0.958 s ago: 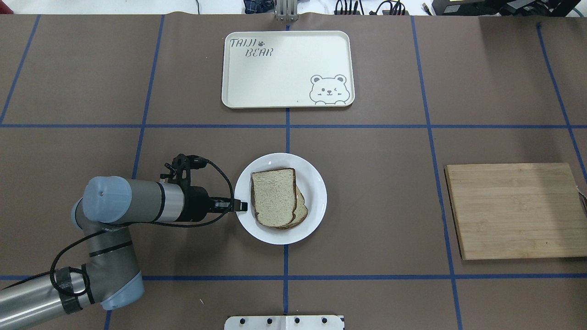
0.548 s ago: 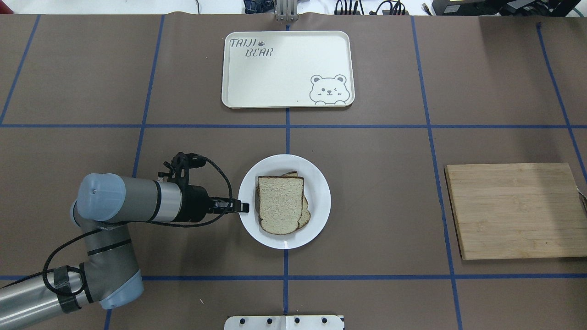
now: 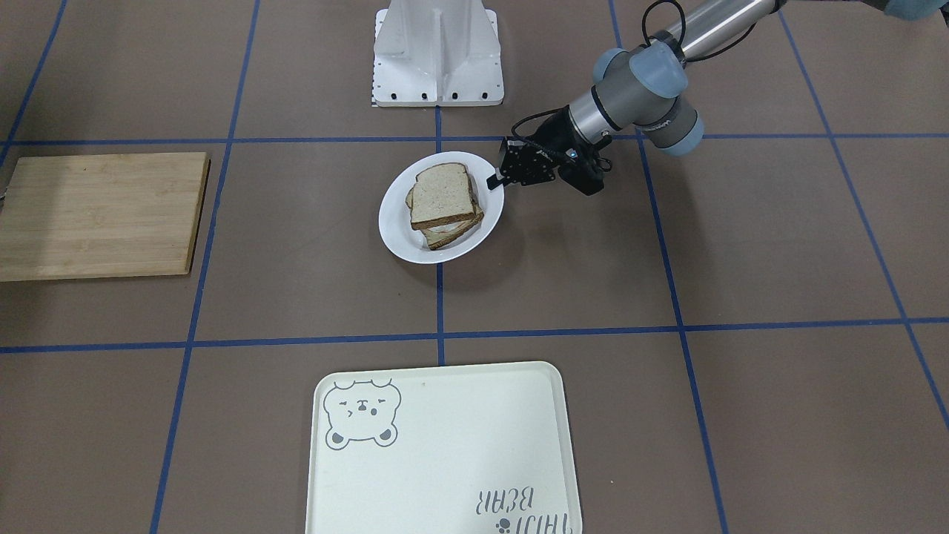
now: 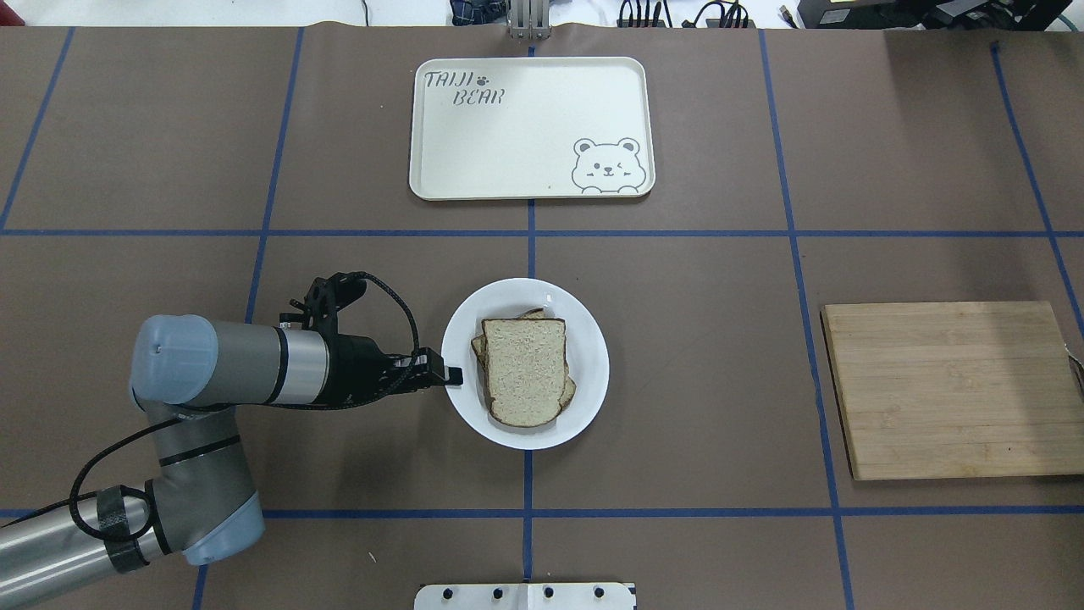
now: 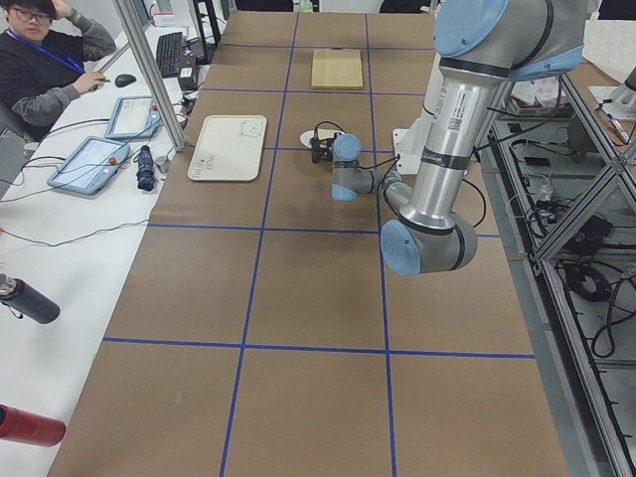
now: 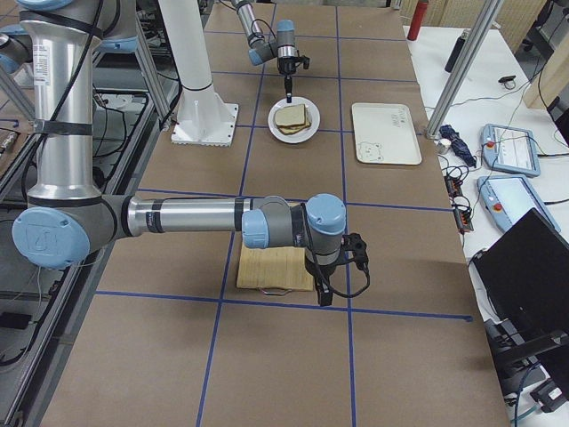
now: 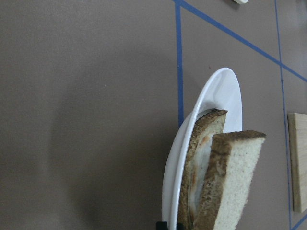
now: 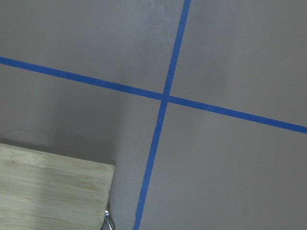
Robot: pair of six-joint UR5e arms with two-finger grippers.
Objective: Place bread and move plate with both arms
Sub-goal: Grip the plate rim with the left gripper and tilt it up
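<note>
The white plate (image 4: 586, 339) lies near the table's middle. On it the plain bread (image 4: 525, 370) rests on top of a second slice, with a white and orange filling showing between them in the front view (image 3: 445, 231). My left gripper (image 4: 453, 375) is shut on the plate's left rim; the front view shows it (image 3: 493, 180) at the rim with a shadow under the plate (image 3: 397, 230). The left wrist view shows the plate (image 7: 220, 91) and bread (image 7: 237, 177) edge-on. My right gripper (image 6: 322, 289) hangs over the cutting board's near edge; I cannot tell if it is open or shut.
A cream bear-print tray (image 4: 531, 127) lies at the far middle of the table. A wooden cutting board (image 4: 953, 390) lies at the right. The white base stand (image 3: 437, 55) is at the near edge. An operator (image 5: 45, 60) sits beyond the far side.
The plate with the bread has shifted slightly right and turned, the slices now standing squarer. My left gripper has followed the rim and its wrist has rolled.
</note>
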